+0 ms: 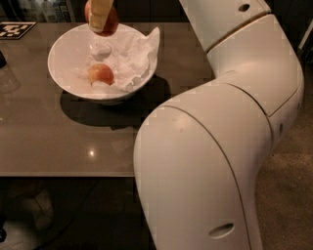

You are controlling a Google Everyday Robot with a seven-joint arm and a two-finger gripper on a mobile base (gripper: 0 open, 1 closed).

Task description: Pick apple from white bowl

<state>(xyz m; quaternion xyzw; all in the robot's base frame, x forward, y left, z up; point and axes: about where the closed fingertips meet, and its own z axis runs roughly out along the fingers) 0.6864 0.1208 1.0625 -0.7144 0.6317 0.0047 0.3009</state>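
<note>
The gripper (101,18) is at the top of the camera view, above the far rim of the white bowl (61,80), and is shut on the red-orange apple (111,22), which it holds in the air over the bowl. One tan finger (101,13) shows in front of the apple. The bowl stands on the dark table and is lined with crumpled white paper (137,56). A paler peach-orange apple (100,74) still lies inside it.
My large white arm (210,146) fills the right half of the view. A black-and-white marker tag (14,29) lies at the table's far left. The table's front edge (68,173) runs across the lower left, with floor below.
</note>
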